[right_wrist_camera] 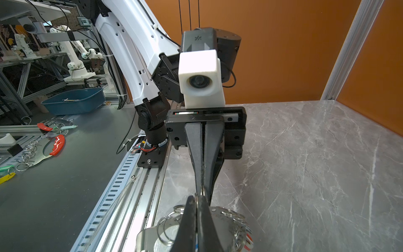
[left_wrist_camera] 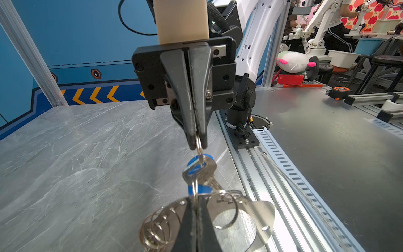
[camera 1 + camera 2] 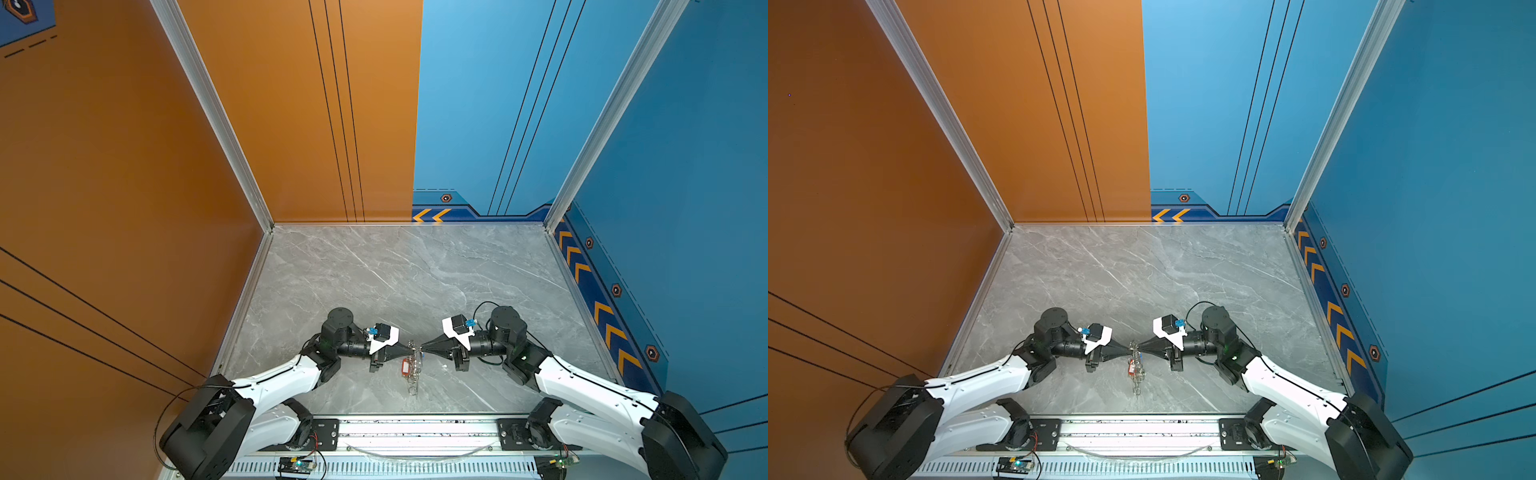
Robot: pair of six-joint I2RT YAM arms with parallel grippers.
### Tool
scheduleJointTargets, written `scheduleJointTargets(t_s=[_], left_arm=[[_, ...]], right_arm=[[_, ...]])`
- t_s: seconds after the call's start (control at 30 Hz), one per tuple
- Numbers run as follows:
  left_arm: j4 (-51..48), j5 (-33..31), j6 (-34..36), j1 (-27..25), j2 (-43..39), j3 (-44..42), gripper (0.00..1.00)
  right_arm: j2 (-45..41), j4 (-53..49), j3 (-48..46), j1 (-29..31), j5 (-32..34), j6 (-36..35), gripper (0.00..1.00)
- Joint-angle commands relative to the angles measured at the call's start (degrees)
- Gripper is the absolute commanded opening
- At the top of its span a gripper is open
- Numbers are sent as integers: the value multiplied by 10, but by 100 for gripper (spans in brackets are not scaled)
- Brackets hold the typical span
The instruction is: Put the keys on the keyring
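Checking in from the remote seat: the keyring (image 2: 259, 209) hangs up between the two claws, near the front edge of the bench (image 3: 374, 282) and about midway between its left and right edges. In both top views it's edge-on, running from the claw tips toward that front edge, and I can't tell if its low end touches the bench. The left gripper (image 2: 196, 204) has its jaws pressed together on what looks like one of the split rings (image 2: 194, 192) off the plate's rim. That ring runs straight up to the head of the blue-tagged key (image 2: 202, 169), though I can't make out whether it's actually threaded through. The right gripper (image 2: 198, 144) meets it almost tip to tip from the opposite side, jaws clamped on the tiny ring (image 2: 199, 150) that the key dangles from. So the key sits right in the small gap between the two tips, just above the plate. Head count: one plate, one key I'm sure of, one blue tag, one red tag (image 3: 406, 367) hanging on the left arm's side of the keyring, two claws. There's a whole overlapping bunch of split rings I can't count cleanly. Whether a key goes with the red tag is too small to tell.
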Motion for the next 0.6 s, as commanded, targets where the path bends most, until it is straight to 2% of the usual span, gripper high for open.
scheduleJointTargets(t_s=[0.0,0.57], left_arm=[[-9,20,0,3,8,1,0],[-9,19,-1,2,9,3,0]], right_arm=[[-6,-12,-3,-2,0,-10,0],[8,-29,9,0,12,-21,0]])
